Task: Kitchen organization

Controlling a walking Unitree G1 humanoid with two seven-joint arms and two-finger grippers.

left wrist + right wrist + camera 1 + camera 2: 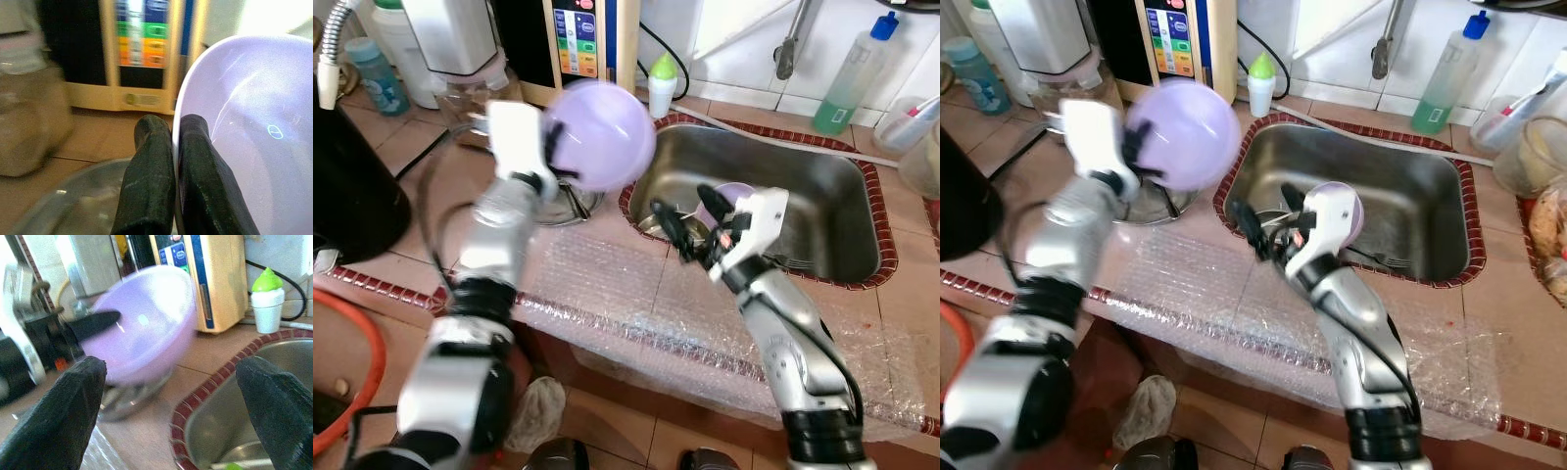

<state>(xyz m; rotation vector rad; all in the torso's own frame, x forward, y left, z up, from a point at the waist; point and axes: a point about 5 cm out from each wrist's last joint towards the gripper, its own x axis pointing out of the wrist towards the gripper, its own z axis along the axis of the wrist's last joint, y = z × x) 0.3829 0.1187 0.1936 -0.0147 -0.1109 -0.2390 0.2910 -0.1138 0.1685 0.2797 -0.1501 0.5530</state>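
The left gripper [173,147] has its two black fingers pinched tight on the rim of a pale lilac plastic bowl [600,134], one finger inside and one outside, and the bowl is up in the air over the terracotta-tiled counter [431,186], just left of the stainless steel sink [822,196] and above a round glass pot lid [570,204] lying on the tiles. The bowl looks a bit blurry. The right gripper [690,217] sits at the near left edge of the sink with its fingers spread wide and nothing between them, pointing toward the bowl. Down in the sink there's a small lilac cup [736,195] right behind that gripper and a fork [1386,259] on the basin floor. A sheet of clear bubble wrap [607,294] covers the near counter edge. At the far side stand a cream microwave oven with coloured buttons [578,39], a small white bottle with a green cap [662,84] and a green dish soap bottle with a blue cap [857,76].
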